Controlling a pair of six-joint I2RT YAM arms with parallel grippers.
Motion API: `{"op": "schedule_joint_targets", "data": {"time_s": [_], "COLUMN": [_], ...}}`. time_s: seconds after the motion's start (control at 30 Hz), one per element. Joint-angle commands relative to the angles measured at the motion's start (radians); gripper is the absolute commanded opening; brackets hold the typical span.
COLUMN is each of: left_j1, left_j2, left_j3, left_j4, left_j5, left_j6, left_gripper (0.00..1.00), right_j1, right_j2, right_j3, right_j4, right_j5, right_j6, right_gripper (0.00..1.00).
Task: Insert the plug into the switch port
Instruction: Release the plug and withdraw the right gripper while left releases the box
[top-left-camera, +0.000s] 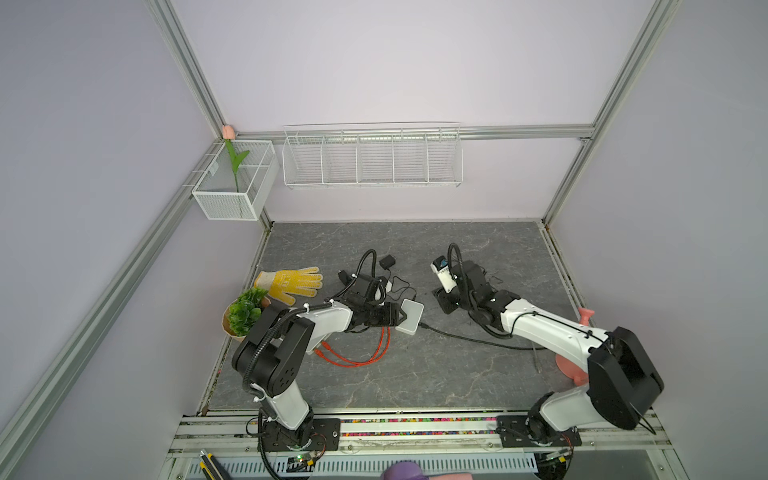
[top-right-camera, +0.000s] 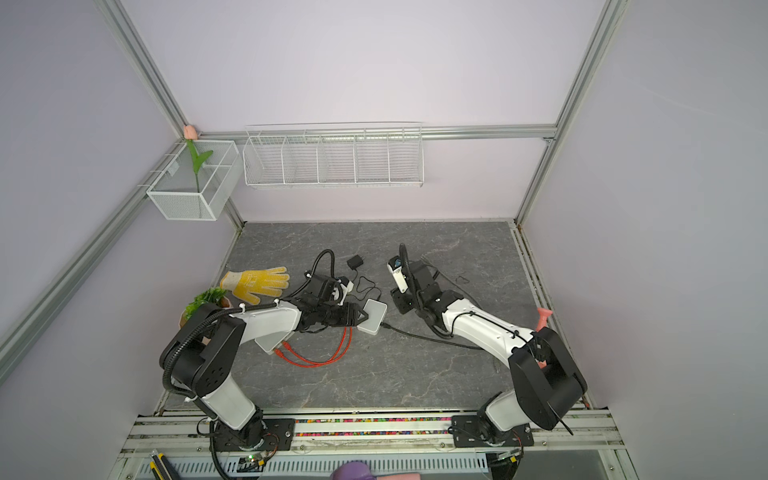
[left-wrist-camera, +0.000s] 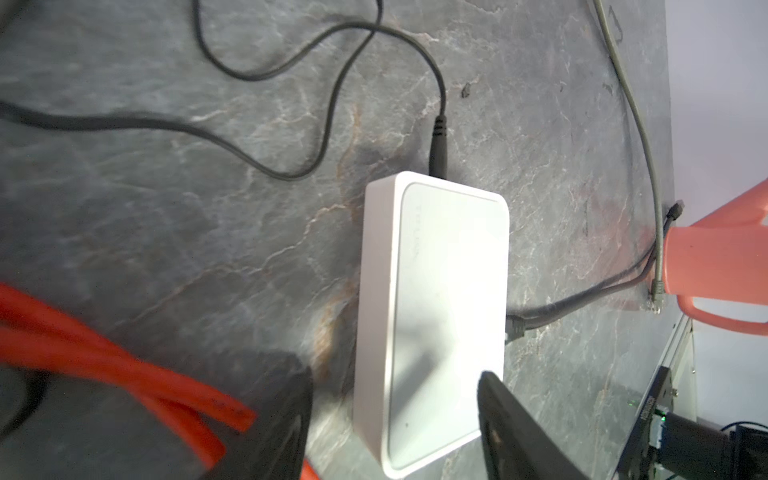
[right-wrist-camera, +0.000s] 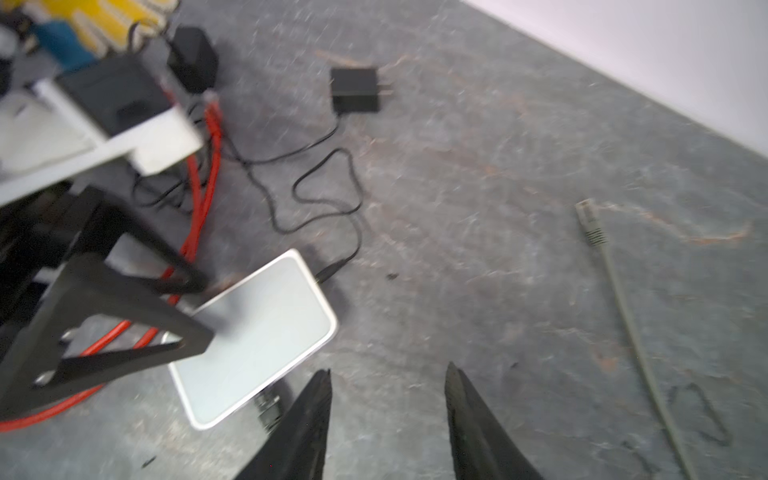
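The white switch lies flat on the grey table. A grey cable's plug sits in a port on the switch's side, and its cable runs off to the right. My left gripper is open and straddles the switch's near end, with a gap showing beside one finger. My right gripper is open with nothing between its fingers. It hovers just right of the switch, and both fingers are well above the table. A thin black power lead enters the switch's far end.
A red cable loops under my left arm. A yellow glove and a potted plant lie at the left. A black power adapter is behind the switch, a loose grey plug beyond it, and a pink object at the right edge.
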Motion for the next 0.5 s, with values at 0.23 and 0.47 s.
{"op": "schedule_joint_targets", "data": {"time_s": [0.23,0.47], "left_j1": [0.013,0.013], "left_j2": [-0.251,-0.366], "left_j3": [-0.017,-0.036], "left_j4": [-0.042,-0.099], "left_j5": [-0.001,-0.029], "left_j6": [-0.016,-0.006], "left_gripper": [0.71,0.71], "right_j1": [-0.316,-0.34], "right_j2": [0.495,0.651], "right_j3": [0.447,0.672], "right_j4": [-0.21,-0.364], "right_j5": [-0.138,-0.16], "right_j6": [-0.081,-0.116], "right_gripper": [0.5,0.55]}}
